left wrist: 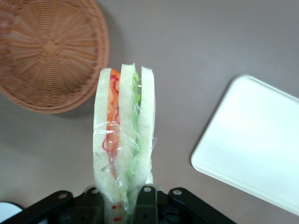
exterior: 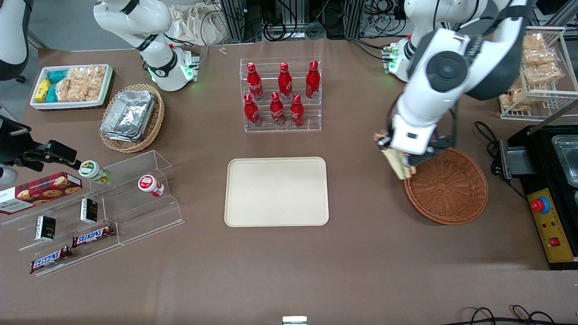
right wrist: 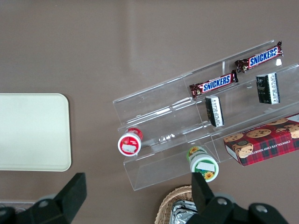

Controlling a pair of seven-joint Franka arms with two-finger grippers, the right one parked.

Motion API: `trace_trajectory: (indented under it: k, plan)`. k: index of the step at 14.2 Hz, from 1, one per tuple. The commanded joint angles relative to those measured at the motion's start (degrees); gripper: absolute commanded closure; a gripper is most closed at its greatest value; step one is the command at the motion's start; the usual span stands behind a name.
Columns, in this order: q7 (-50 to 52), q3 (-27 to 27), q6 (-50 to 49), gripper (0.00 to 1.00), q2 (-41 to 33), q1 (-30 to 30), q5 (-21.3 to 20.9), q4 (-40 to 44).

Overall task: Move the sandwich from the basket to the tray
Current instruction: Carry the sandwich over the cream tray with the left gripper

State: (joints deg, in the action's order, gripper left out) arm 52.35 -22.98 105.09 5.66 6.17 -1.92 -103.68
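My gripper (exterior: 399, 163) is shut on the sandwich (exterior: 397, 164), a wrapped wedge of white bread with green and orange layers (left wrist: 122, 135). It hangs in the air well above the table, beside the rim of the reddish-brown wicker basket (exterior: 451, 189), between the basket and the tray. In the left wrist view the black fingers (left wrist: 145, 205) clamp the wedge's lower end, and the basket (left wrist: 49, 51) shows nothing inside. The beige tray (exterior: 276, 191) lies flat at the table's middle, with nothing on it; its corner (left wrist: 252, 144) also shows from the wrist.
A clear rack of red bottles (exterior: 281, 95) stands farther from the camera than the tray. A tan basket of foil containers (exterior: 132, 117), a white bin of snacks (exterior: 70, 85) and clear shelves with candy bars (exterior: 90, 216) lie toward the parked arm's end. A black box (exterior: 548, 189) flanks the reddish basket.
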Motion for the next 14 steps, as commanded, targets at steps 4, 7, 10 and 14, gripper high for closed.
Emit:
trace_trajectory:
  k: [4,7,10,14]
  plan:
    - [-8.75,-8.04,-1.38,1.00,14.27,0.33,-2.39,15.95]
    - [-9.28,-8.05,0.37,1.00,21.13,2.97,-3.62,19.65]
    - [-8.93,-8.05,6.24,1.00,26.41,4.19,-3.97,20.80]
    - [-8.23,-7.78,13.28,1.00,34.14,6.92,-8.34,20.89]
